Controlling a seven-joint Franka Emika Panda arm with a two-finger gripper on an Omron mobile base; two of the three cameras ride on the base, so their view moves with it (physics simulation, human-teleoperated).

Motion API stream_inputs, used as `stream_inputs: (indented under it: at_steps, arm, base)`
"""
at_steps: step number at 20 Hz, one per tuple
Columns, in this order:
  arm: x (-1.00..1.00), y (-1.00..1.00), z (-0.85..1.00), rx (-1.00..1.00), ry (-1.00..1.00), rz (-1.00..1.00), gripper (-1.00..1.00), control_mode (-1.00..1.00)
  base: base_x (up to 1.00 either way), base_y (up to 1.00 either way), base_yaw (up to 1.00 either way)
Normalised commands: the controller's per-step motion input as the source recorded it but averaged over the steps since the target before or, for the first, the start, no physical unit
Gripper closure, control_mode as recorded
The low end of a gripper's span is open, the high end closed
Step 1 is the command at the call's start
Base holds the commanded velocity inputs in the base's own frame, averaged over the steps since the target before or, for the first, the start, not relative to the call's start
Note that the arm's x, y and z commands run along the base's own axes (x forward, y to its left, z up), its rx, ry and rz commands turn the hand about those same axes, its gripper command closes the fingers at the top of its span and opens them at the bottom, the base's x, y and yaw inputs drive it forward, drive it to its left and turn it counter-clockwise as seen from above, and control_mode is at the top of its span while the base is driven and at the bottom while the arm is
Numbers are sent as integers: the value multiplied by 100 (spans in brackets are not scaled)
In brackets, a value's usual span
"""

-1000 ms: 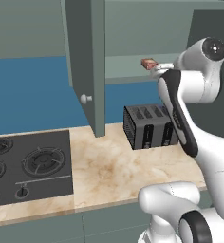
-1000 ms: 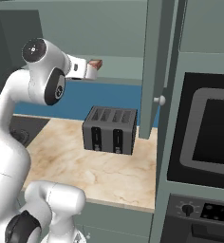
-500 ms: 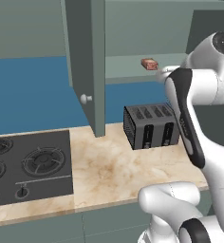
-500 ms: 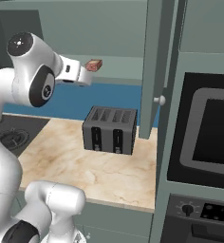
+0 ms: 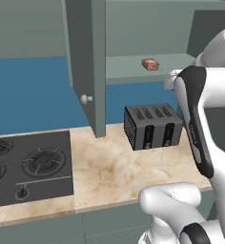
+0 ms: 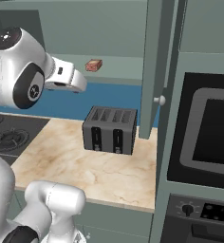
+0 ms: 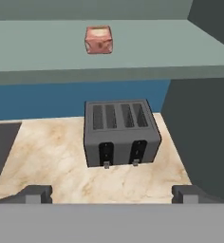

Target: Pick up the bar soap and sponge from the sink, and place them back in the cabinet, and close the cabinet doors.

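Hand view shows the bar soap (image 7: 98,40) lying alone on the cabinet (image 7: 47,52) shelf above the toaster (image 7: 121,133), my gripper (image 7: 112,193) now drawn back from it, spread wide and empty — soap delivered, I judge, sponge next.

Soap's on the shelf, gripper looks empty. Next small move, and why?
Probably back the gripper away from the cabinet and head for the sponge. The bar soap already sits alone on the shelf, the fingers stand wide apart with nothing between them, and both doors are open.
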Motion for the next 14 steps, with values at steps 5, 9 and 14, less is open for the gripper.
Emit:
stream_inputs:
  at_steps: [5, 9, 14]
  arm:
    - [-49, 0, 0, 2, 5, 0, -100, -100]
    - [-34, 0, 0, 0, 5, 4, -100, -100]
    - [-48, 0, 0, 0, 2, 2, -100, -100]
  base:
    - [0, 0, 0]
    - [0, 0, 0]
    - [0, 0, 0]
